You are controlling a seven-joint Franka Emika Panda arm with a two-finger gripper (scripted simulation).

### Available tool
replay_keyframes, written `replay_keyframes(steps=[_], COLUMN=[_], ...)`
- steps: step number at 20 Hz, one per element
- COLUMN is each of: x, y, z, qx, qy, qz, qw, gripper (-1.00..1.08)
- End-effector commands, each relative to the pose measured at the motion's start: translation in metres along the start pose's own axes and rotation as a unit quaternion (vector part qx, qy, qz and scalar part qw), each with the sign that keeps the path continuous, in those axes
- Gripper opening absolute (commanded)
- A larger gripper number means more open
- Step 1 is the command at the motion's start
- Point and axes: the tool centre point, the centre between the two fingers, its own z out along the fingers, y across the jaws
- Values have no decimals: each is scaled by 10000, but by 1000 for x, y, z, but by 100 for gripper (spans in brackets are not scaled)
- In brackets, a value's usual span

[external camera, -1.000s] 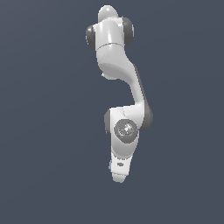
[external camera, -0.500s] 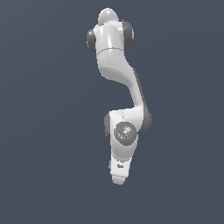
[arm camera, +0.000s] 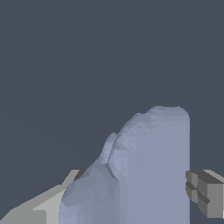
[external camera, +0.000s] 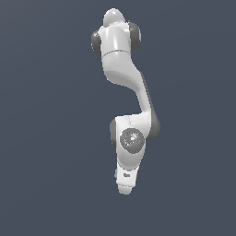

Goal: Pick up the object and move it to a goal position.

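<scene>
Twice touching the object (arm camera: 148, 166) in the wrist view: pressing against its flat face with one dark grey finger (arm camera: 208, 194), and meeting its rounded side with the paler finger across from it. Holding the gripper (arm camera: 127, 197) shut on that pale blue-grey lump, jaws closed in on either side with no gap to be made out at the flat face. Filling most of the space between the fingers with the object, knob end pointing toward the paler finger. Hiding the fingers themselves in the exterior view beneath the white hand (external camera: 126, 179), and letting only a thin blue sliver of the object (external camera: 114, 174) peep out at the hand's edge on the exterior view's left. Keeping almost the same pose as half a second ago, that sliver sitting in much the same spot; compared with a second ago, carrying the round grey wrist joint (external camera: 132, 139) a touch lower in the exterior view and a little toward its left. Stretching the arm (external camera: 122, 69) away from the hand up the exterior view, bending once at the dark-capped elbow. Showing nothing but a plain dark blue-grey background (external camera: 46, 138) around arm and object, with nothing standing in the way.
</scene>
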Motion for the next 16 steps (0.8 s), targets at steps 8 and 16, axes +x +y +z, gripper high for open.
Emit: replay_keyframes(steps=[8,16], x=[-5,-20], y=[-5,-19], z=[1,-2], qx=[11,15], qy=[-4,-4], qz=[1,1], qw=[10000,10000], gripper=[-100,-100])
